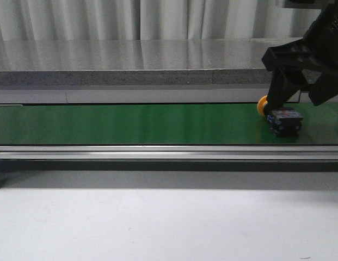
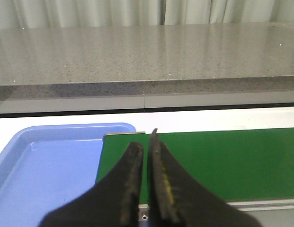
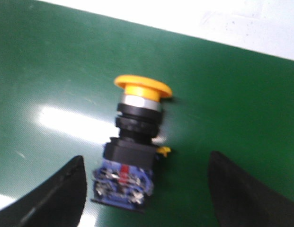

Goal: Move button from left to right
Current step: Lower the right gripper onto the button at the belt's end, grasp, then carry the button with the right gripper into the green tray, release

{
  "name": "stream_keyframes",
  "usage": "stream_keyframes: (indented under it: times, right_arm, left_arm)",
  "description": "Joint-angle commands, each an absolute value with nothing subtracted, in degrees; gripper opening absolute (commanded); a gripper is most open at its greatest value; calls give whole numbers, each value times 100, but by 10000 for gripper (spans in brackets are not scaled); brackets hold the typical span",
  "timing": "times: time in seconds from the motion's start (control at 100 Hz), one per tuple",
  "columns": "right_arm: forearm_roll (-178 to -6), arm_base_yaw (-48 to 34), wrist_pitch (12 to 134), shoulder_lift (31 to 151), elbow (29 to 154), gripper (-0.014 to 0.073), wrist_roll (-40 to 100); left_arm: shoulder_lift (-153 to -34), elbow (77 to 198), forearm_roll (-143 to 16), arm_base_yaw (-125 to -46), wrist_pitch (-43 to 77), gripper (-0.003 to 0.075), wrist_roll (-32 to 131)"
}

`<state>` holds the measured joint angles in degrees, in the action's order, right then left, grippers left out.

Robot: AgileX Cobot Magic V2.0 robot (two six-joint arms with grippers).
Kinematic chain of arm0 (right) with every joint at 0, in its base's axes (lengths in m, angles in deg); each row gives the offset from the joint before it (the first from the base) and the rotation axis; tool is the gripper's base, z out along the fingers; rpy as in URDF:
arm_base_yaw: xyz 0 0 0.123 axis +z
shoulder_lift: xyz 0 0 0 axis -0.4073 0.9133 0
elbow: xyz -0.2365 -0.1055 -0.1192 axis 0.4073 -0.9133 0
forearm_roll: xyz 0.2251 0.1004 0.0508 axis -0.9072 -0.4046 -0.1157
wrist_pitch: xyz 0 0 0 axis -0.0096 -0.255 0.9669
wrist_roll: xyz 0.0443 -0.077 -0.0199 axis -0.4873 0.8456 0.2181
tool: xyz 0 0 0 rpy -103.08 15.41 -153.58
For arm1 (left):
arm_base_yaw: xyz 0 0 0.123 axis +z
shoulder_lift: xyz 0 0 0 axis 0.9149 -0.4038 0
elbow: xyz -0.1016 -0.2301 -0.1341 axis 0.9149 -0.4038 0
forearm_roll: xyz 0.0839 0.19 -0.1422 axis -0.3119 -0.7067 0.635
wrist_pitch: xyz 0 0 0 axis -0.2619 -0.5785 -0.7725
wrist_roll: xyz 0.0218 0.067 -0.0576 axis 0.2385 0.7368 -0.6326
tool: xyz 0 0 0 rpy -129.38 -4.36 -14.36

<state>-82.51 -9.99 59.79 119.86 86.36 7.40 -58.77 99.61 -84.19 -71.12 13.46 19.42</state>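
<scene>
- Left gripper [image 2: 147,189]: fingers pressed together, nothing between them. It hangs over the left end of the green belt [image 1: 130,124], beside a blue tray [image 2: 47,170]. No button in its view.
- Button [image 1: 280,118]: lies on its side on the belt, near the bench's right edge. Long axis runs across the belt, yellow cap [image 1: 262,105] toward the far edge, black body [image 3: 130,153] and terminal block toward the near edge.
- Right gripper [image 3: 144,189]: spread wide, holding nothing. It hangs just above the button; the wrist view puts the body end between the fingers [image 3: 57,194], apart from both.
- Judgement: right arm is far nearer; fingers stand either side of the long axis, so closing would pinch the body.
</scene>
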Motion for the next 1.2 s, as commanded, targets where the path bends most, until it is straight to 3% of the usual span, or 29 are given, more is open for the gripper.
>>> stream_keyframes:
  times: [0.0, 0.21, 0.4, 0.5, 0.81, 1.19]
  right_arm:
    - [-8261, -994, 6400, 11879, 8850, 509, 801]
    - [-8155, -994, 6336, 12258, 8850, 471, 801]
    - [-8155, -994, 6253, 12231, 8878, 186, 801]
    - [-8155, -994, 6132, 12122, 8990, 108, 801]
    - [-7512, -1481, 5439, 11623, 9680, 108, 801]
    - [-6872, -3558, 5332, 11498, 9723, 108, 801]
  left_arm:
    - [-5916, 10110, -8371, -7153, 844, 5, 1927]
    - [-5916, 10110, -8371, -7153, 844, 5, 1927]
    - [-5916, 10110, -8371, -7153, 844, 5, 1927]
    - [-5916, 10110, -8371, -7153, 844, 5, 1927]
    - [-5916, 10110, -8371, -7153, 844, 5, 1927]
    - [-5916, 10110, -8371, -7153, 844, 5, 1927]
